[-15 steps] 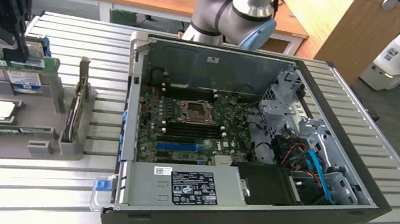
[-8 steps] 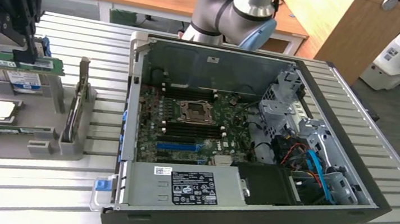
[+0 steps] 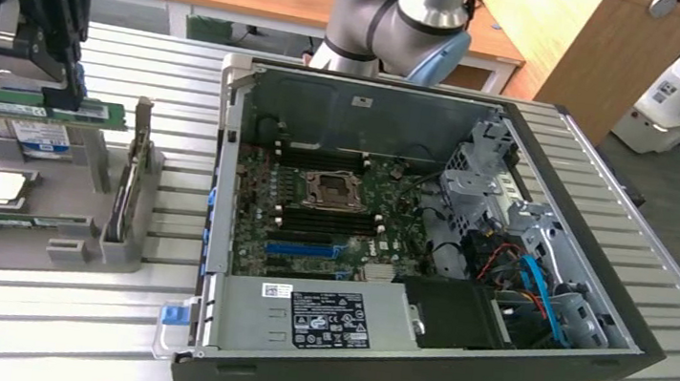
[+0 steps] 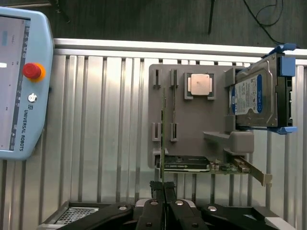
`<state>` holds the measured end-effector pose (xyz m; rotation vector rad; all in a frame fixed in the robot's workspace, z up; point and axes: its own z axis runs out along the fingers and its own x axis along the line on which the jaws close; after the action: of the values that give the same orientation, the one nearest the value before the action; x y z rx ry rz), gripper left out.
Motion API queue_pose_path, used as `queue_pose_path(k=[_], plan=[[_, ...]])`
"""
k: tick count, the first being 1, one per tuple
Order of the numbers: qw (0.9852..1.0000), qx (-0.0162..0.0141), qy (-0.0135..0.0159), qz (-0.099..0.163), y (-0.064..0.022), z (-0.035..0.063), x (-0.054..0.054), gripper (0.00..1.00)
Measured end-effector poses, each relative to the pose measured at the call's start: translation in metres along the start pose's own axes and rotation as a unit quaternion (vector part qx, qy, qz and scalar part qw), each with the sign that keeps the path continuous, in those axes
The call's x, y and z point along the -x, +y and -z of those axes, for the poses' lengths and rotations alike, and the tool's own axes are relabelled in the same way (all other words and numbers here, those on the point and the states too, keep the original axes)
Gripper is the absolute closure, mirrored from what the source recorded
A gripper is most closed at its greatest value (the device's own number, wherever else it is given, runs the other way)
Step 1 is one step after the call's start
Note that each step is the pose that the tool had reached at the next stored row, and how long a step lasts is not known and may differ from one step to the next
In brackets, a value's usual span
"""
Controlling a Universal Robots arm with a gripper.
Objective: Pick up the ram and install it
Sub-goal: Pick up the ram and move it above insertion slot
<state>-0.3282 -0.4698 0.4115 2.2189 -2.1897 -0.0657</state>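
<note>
The ram (image 3: 19, 105) is a long green stick with a white label. It hangs level above the grey holder tray (image 3: 114, 256) at the exterior view's left. My gripper (image 3: 65, 100) is shut on it near one end. In the wrist view the ram (image 4: 163, 139) shows edge-on as a thin line running out from between the shut fingers of the gripper (image 4: 163, 188), over the tray (image 4: 192, 129).
The tray holds a silver CPU (image 3: 1, 188), a blue-labelled hard drive (image 4: 254, 96), a graphics card (image 4: 188, 164) and another green stick (image 3: 22, 222). The open computer case (image 3: 550, 368) with its motherboard (image 3: 325, 213) lies at the exterior view's right. A teach pendant (image 4: 19, 81) rests on the table.
</note>
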Motion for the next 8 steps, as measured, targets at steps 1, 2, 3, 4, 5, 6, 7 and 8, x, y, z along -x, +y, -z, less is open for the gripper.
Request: queue_pose_path(k=[1, 2, 3, 4, 5, 6, 7, 8], plan=[[1.0000, 0.0000, -0.0001, 0.000, -0.0019, 0.0000, 0.000, 0.88], [1.0000, 0.0000, 0.0000, 0.000, -0.0037, 0.0001, 0.000, 0.88], [1.0000, 0.0000, 0.0000, 0.000, -0.0057, 0.0003, 0.000, 0.88], [1.0000, 0.0000, 0.0000, 0.000, -0.0076, 0.0003, 0.000, 0.88], [1.0000, 0.0000, 0.0000, 0.000, -0.0097, 0.0005, 0.000, 0.88], [1.0000, 0.0000, 0.0000, 0.000, -0.0116, 0.0005, 0.000, 0.88], [1.0000, 0.0000, 0.0000, 0.000, -0.0135, 0.0006, 0.000, 0.88], [1.0000, 0.0000, 0.0000, 0.000, -0.0155, 0.0007, 0.000, 0.88]])
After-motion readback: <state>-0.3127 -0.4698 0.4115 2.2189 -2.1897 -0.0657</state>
